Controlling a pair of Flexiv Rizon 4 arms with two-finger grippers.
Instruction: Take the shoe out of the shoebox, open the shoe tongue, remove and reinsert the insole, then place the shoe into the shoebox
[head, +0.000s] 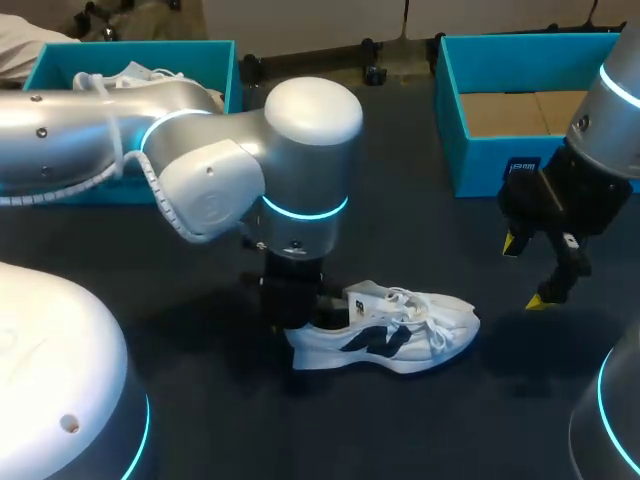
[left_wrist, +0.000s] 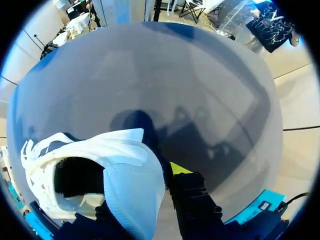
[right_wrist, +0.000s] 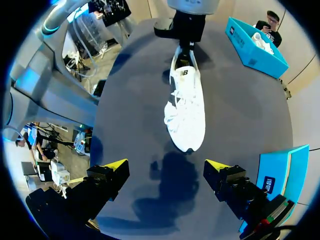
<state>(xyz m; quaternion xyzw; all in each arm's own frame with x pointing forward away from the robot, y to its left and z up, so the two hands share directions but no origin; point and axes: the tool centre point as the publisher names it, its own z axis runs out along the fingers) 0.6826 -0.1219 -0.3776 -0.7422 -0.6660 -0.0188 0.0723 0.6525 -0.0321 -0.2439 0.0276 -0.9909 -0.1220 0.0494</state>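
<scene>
White heel fabric fills my left gripper (left_wrist: 142, 195). I read it as clamped on the heel of the shoe (head: 400, 335): one yellow tip presses the back of the heel, while the other side is covered by the collar. The shoe lies on its sole on the dark table (head: 220, 420), with its toe towards my right gripper (right_wrist: 166, 167). That gripper hangs with its fingers wide apart above the table, clear of the toe and touching nothing.

The risk I see is in the hold. It takes only the heel, so a hard pull on the tongue could swing the toe round or drag the heel free. The laces lie in a loose bunch over the tongue, and my right gripper could catch a loop instead of the tongue.

From above, my own left wrist hides the heel and the grasp. The mouth of the shoe is only a dark hollow, so I cannot make out the insole or how far the tongue is already lifted. The empty blue shoebox (head: 480, 150) stands well behind my right gripper. A second blue box (head: 60, 70) on my left holds another white shoe (head: 130, 75), partly behind my arm.
</scene>
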